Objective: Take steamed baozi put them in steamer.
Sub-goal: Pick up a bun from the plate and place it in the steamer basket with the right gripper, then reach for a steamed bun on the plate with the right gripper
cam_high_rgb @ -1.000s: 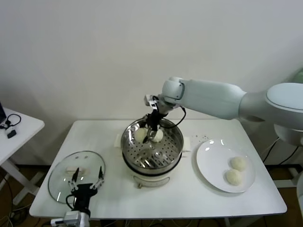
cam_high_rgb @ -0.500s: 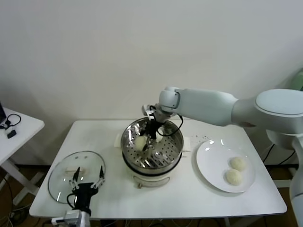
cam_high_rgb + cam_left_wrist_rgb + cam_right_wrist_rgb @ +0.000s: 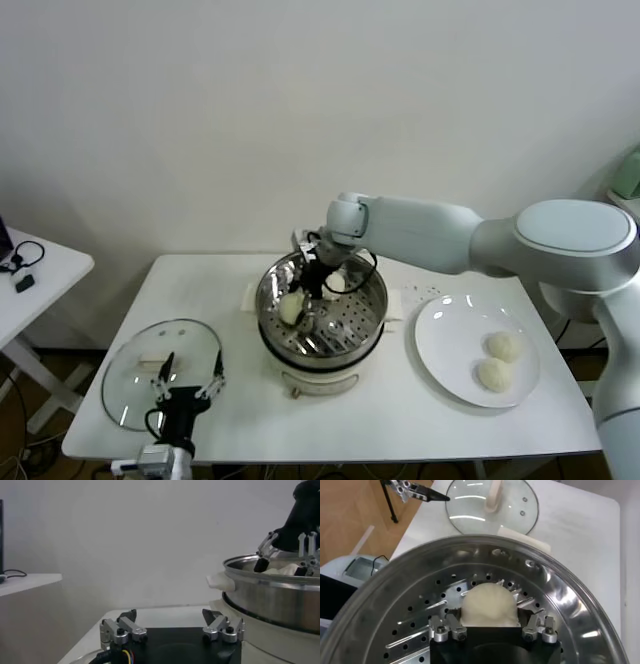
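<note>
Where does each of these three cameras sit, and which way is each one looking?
Head view: high on the robot, looking down at the table; shows the right arm reaching into the steamer.
Left wrist view: low on the left arm, looking sideways across the left gripper at the steamer's wall.
Right wrist view: above the pot, looking down past the right gripper, open around a baozi.
Head and right wrist views both show the glass lid.

R hand (image 3: 491, 630) jaws apart round baozi (image 3: 487, 605), on steamer (image 3: 580, 605) tray.
</note>
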You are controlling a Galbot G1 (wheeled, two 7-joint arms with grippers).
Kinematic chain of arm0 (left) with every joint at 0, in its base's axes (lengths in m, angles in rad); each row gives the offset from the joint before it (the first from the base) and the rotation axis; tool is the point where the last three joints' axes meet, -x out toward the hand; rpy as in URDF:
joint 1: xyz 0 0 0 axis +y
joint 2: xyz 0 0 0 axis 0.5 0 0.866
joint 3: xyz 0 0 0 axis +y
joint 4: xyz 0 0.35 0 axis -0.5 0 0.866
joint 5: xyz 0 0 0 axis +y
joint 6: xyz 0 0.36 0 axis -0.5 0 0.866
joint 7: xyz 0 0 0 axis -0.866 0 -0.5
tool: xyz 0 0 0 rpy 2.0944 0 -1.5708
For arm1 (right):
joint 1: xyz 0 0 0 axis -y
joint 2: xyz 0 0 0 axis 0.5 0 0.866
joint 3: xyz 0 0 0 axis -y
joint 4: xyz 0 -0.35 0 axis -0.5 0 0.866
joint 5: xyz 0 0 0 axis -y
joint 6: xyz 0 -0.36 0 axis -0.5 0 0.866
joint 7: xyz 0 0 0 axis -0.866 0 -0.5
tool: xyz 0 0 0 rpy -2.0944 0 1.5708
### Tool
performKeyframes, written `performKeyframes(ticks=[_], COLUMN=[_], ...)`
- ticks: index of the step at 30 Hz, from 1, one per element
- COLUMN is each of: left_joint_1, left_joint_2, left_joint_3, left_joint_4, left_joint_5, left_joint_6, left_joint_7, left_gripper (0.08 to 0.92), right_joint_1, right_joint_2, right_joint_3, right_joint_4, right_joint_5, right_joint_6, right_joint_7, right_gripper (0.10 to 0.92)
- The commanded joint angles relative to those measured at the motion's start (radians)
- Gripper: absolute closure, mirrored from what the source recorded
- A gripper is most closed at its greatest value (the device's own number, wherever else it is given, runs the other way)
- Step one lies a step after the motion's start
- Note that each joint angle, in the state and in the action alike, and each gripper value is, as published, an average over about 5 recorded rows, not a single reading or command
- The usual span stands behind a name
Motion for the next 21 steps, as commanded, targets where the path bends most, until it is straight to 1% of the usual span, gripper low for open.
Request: performKeyframes(ticks=[1, 4, 7, 14, 17, 21], left_joint_1=[-0.001, 0.000, 0.000, 0.000, -0.004, -0.010], left_joint_2=[-0.001, -0.001, 0.000, 0.000, 0.004, 0.008], left_joint_3=[-0.001, -0.001, -0.001, 0.000, -0.001, -0.002], left_joint_4=[0.003, 0.002, 0.002, -0.004, -0.001, 0.001], left_joint_5=[-0.002, -0.002, -0.003, -0.072, -0.068, -0.067], left_joint_6=[-0.002, -0.001, -0.001, -0.001, 0.000, 0.005], left_joint_7=[0.004, 0.003, 0.003, 0.004, 0.004, 0.002], left_gripper=[0.177, 0.177, 0.177, 0.177, 0.177, 0.177], right_joint_1=[0.003, 0.045, 0.130, 0.345, 0.391, 0.399], right_joint_2=[-0.003, -0.034, -0.093, -0.307, -0.412, -0.555], right_joint_3=[0.004, 0.003, -0.021, -0.115, -0.141, -0.151], right_joint_4=[0.000, 0.045, 0.116, 0.272, 0.329, 0.377], right_joint_5=[-0.007, 0.004, 0.020, 0.014, -0.032, -0.173], right_joint_6=[0.010, 0.015, 0.023, 0.070, 0.090, 0.127], right_joint_7=[-0.001, -0.024, -0.077, -0.184, -0.213, -0.246], right_gripper=[0.206, 0.203, 0.203, 0.203, 0.203, 0.203])
